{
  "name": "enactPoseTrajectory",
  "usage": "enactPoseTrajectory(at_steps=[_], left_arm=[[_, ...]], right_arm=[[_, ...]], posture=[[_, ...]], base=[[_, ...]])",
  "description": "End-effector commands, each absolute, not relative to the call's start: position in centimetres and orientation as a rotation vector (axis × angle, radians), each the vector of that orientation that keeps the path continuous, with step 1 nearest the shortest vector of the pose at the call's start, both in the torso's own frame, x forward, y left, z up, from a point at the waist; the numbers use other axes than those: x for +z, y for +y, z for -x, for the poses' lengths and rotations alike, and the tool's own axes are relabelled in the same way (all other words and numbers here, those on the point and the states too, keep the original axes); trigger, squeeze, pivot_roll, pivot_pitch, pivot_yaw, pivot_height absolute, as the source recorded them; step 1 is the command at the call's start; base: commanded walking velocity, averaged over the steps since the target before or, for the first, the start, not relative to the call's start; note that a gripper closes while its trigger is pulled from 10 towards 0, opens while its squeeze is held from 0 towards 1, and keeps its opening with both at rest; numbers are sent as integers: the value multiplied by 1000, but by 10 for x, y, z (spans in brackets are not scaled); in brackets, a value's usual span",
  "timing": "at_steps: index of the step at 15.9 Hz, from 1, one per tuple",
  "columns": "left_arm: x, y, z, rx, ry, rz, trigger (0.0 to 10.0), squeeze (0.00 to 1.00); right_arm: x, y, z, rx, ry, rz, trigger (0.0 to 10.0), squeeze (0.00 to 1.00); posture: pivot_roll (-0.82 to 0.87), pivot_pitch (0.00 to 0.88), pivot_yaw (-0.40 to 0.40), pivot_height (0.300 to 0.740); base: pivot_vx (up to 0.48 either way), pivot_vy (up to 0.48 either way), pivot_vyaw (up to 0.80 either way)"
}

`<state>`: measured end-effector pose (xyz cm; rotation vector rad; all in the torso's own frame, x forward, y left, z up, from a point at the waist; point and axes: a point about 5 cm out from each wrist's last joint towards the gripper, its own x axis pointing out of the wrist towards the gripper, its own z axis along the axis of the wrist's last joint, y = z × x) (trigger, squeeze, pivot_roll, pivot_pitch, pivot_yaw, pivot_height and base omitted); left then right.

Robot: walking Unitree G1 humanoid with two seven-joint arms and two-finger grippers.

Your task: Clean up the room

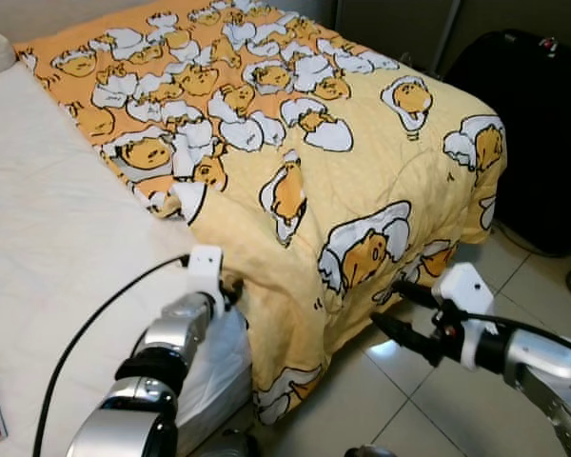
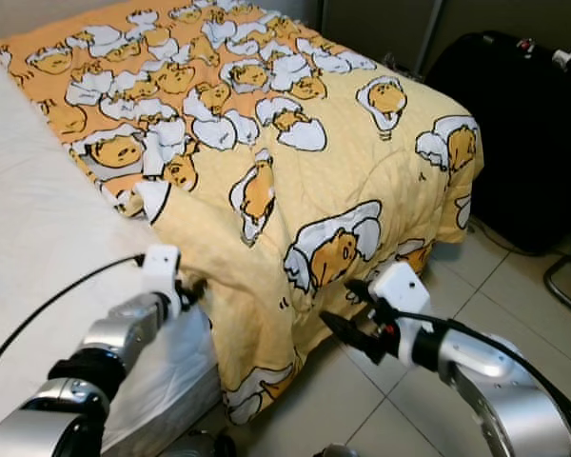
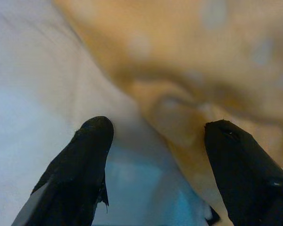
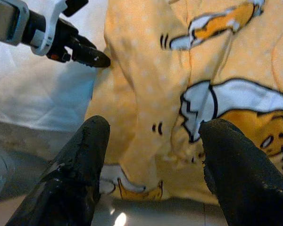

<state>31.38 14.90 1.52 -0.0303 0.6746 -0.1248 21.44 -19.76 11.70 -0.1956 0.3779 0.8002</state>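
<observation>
Blanket (image 1: 295, 143), yellow with egg cartoons, covers the bed across centre and upper frame, its corner hanging to the tiled floor (image 1: 438, 400). Our left gripper (image 1: 233, 288), fingers spread, sits at its edge beside the white sheet (image 1: 48, 248). Our right gripper (image 1: 392, 307), fingers spread, faces the hanging corner, lower right. Black bag (image 1: 538, 124) upper right.

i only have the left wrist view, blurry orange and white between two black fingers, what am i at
Observer: Your left gripper is at the edge of a yellow blanket where it meets the white sheet on the bed.
Operator: where's the other arm
Observer: The right gripper is open at the bed's foot, facing the blanket's hanging side.
Operator: anything on the floor nearby
Observer: A black bag stands on the tiles past the bed's far corner.
</observation>
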Motion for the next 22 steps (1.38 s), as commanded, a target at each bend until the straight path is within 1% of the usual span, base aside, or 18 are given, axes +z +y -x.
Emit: enactPoseTrajectory(at_steps=[1, 2, 3, 4, 5, 6, 7, 8, 12, 17, 19, 22], left_arm=[[14, 145, -314, -130, 676, 62, 10000, 0], [13, 141, -314, -142, 675, 71, 10000, 0], [10, 136, -312, -162, 681, 86, 8588, 0], [8, 133, -311, -179, 689, 84, 5216, 0], [5, 131, -308, -187, 696, 75, 3882, 0], [4, 130, -308, -188, 698, 71, 3882, 0], [0, 128, -305, -192, 708, 72, 1686, 0], [-1, 127, -304, -190, 710, 73, 0, 0], [1, 124, -306, -192, 686, 106, 0, 0], [9, 116, -313, -215, 660, 146, 0, 0], [10, 116, -315, -219, 656, 148, 0, 0], [5, 120, -309, -218, 672, 151, 0, 0]], right_arm=[[118, -204, -213, 780, 387, 219, 10000, 0], [116, -207, -212, 772, 390, 231, 10000, 0], [115, -209, -211, 758, 376, 221, 10000, 0], [114, -211, -212, 742, 358, 201, 10000, 0], [112, -212, -211, 738, 362, 198, 10000, 0], [111, -212, -211, 739, 365, 200, 10000, 0], [109, -208, -211, 758, 367, 194, 10000, 0], [109, -205, -211, 768, 360, 192, 10000, 0], [112, -196, -212, 793, 333, 188, 10000, 0], [113, -194, -215, 812, 333, 198, 10000, 0], [115, -190, -216, 824, 325, 199, 10000, 0], [115, -186, -215, 830, 318, 194, 10000, 0]], posture=[[-116, 112, 74, 740], [-118, 106, 77, 740], [-120, 95, 80, 740], [-115, 93, 78, 740], [-112, 89, 75, 740], [-112, 89, 75, 740], [-113, 82, 75, 740], [-115, 81, 77, 740], [-122, 76, 91, 740], [-111, 102, 90, 740], [-103, 124, 93, 740], [-98, 132, 105, 740]], base=[[0, 0, 0], [0, 0, 0], [0, 0, 0], [0, 0, 0], [0, 0, 0], [0, 0, 0], [0, 0, 0], [0, 0, 0], [0, 0, 0], [0, 0, 0], [0, 0, 0], [0, 0, 0]])
